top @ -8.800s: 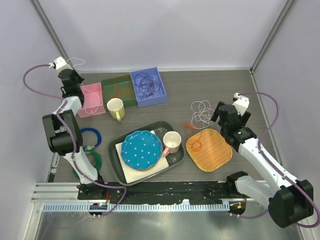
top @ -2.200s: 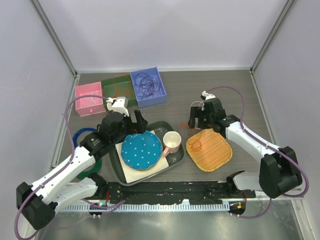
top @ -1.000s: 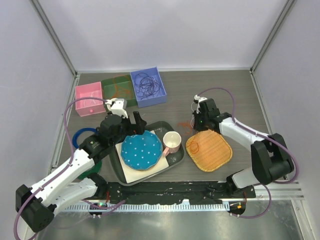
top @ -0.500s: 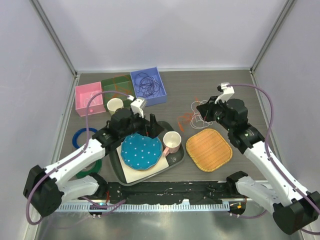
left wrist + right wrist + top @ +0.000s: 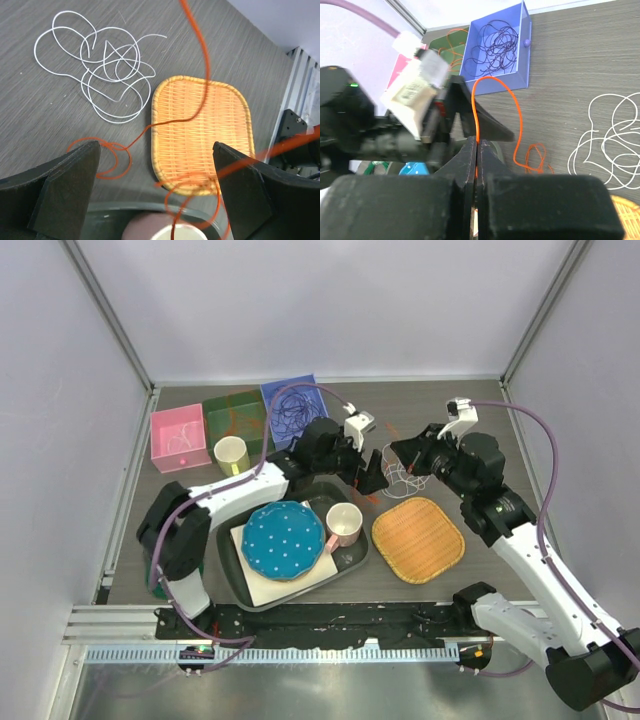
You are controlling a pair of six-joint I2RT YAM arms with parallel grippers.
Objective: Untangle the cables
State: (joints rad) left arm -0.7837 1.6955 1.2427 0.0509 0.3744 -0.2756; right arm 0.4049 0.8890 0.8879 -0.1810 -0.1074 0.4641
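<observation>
**Right claw** (image 5: 477, 144): fingers pressed together, pinching the orange cable (image 5: 207, 75) at the tips. From the pinch the strand rose, arched over and dropped to the tabletop (image 5: 420, 410). There it ended in a few small loops near the far rim of the dark tray (image 5: 226, 545).

**Left claw** (image 5: 156, 150): fingers spread wide, nothing held. It hovered over the tabletop between the dark tray and the wicker tray (image 5: 418, 537), facing the right claw. In the left wrist view the raised orange strand ran down between the two fingers and crossed in front of the wicker tray. Whether it touched either finger could not be determined.

**White cable** (image 5: 107, 75): lay flat on the tabletop in loose overlapping loops, on the far side of the wicker tray. It was near the orange loops but not crossing them.

**Dark purple cable** (image 5: 497, 42): coiled inside the blue box (image 5: 492, 82) at the far side of the tabletop.

**Second orange cable** (image 5: 454, 42): lay in the green box (image 5: 240, 435), directly beside the blue box.

**Pink cup** (image 5: 345, 523): stood upright in the dark tray.
</observation>
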